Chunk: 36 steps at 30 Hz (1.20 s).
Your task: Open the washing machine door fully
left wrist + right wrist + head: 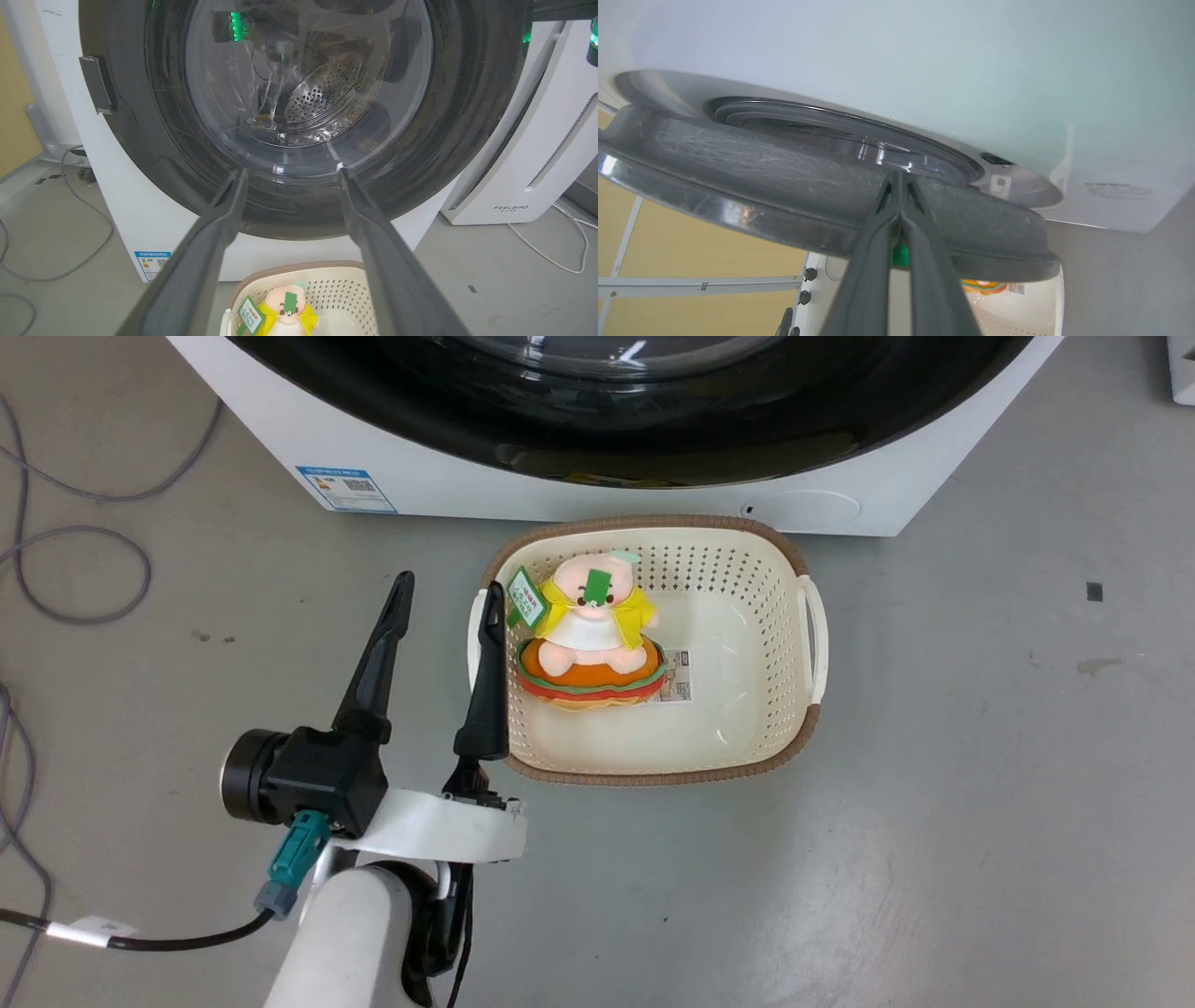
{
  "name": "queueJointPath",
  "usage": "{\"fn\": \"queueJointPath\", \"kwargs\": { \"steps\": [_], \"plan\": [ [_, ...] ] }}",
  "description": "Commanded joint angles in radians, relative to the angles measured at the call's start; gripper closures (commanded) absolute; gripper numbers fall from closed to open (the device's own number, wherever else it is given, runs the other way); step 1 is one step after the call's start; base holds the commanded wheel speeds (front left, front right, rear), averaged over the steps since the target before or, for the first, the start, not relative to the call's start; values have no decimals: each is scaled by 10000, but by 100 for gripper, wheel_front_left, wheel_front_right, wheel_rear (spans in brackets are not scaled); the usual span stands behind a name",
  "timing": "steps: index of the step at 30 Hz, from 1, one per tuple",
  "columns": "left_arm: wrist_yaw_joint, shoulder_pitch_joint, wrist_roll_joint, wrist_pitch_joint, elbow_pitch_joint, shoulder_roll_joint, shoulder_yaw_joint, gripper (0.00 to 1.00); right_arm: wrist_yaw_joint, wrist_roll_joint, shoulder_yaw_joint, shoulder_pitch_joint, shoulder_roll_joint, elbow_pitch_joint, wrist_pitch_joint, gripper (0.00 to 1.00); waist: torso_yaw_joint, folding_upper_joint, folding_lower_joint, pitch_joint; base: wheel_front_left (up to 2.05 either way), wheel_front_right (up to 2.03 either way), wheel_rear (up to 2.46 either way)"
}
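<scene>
The washing machine door [154,154] is a wide glossy black ring around a clear bulging window [308,84], with the steel drum showing behind the glass. Its lower rim [653,439] crosses the top of the head view. In the right wrist view the door [775,172] stands slightly ajar from the white machine front [924,70]. My right gripper [899,177] is shut, its tips against the door's dull inner face beside the glass. My left gripper [446,593] is open above the floor in front of the machine, and its fingers [224,219] point at the door's lower part.
A cream basket [784,728] holding a plush toy [590,630] sits on the floor just in front of the machine, right of my left gripper. Grey cables [84,569] lie at the left. A white FEELBIR appliance [528,154] stands beside the machine.
</scene>
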State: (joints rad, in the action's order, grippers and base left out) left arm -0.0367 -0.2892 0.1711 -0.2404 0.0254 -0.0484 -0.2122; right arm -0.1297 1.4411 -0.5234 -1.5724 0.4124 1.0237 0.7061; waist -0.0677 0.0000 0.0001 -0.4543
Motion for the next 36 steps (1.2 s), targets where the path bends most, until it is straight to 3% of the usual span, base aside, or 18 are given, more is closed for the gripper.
{"fn": "queueJointPath", "kwargs": {
  "steps": [1, 9, 16, 28, 36],
  "plan": [
    [-64, -166, 41, -105, -26, -17, -44, 0, -10, 369, -134, -285, -33, 145, 210, 100, 1, 0, -1, -5, 0, 0, 0],
    [-99, -209, 171, -214, -106, -18, -204, 0, -10, 1472, -13, -593, 156, 135, 761, 100, 20, 0, -1, 64, 0, 0, 0],
    [-104, -108, 189, -214, -151, -18, -207, 0, -10, 1463, -169, -302, 214, -41, 1288, 100, 75, 0, -1, 218, 0, 0, 0],
    [-111, -114, 150, -214, -142, -18, -226, 0, -10, 1353, -254, -53, 84, -82, 1176, 100, 118, 0, -1, 27, 0, 0, 0],
    [-113, -78, 182, -214, -268, -18, -217, 0, -10, 1583, -293, 412, 127, -426, 1944, 100, 144, 0, -1, 246, 0, 0, 0]
  ]
}}
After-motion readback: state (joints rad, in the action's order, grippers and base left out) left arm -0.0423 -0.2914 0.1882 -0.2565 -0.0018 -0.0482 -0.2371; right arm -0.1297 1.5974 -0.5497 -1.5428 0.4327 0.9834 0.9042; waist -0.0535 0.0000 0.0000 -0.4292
